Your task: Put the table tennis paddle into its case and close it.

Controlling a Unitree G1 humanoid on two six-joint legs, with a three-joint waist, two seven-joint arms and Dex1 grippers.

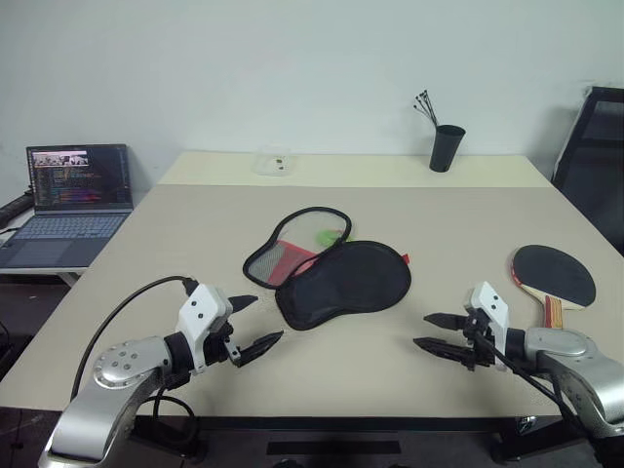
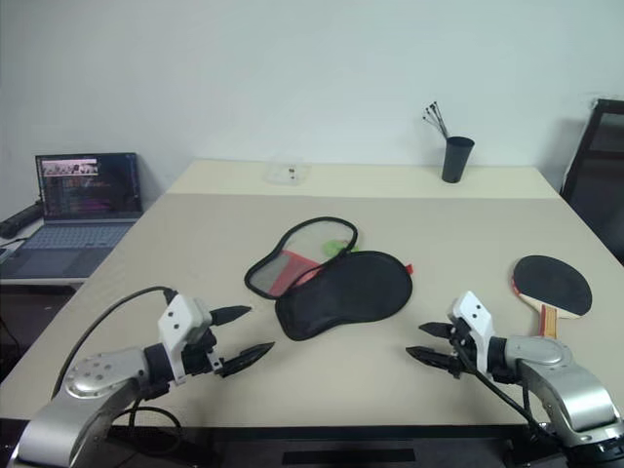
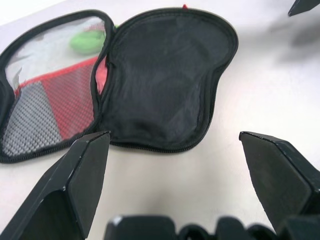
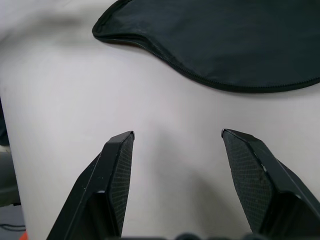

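From the head camera we look down on a beige table (image 1: 195, 234). At its centre lies the case (image 1: 331, 273), unzipped and spread flat, its mesh-lined half at about ten o'clock from the plain black half. The paddle (image 1: 553, 276) rests face up at three o'clock from the case, well apart from it, handle pointing toward us. Our left gripper (image 1: 255, 324) hovers at seven o'clock from the case, fingers spread and holding nothing; our right gripper (image 1: 435, 331) hovers at five o'clock, near the paddle handle, also parted and empty. A laptop (image 1: 68, 200) sits at nine o'clock and a black cup (image 1: 447, 147) at one o'clock. In the left wrist camera we see the open case (image 3: 165, 85) beyond the two spread fingers (image 3: 75, 185). In the right wrist camera, the case's zipped rim (image 4: 220, 45) lies beyond the parted fingers (image 4: 112, 180).
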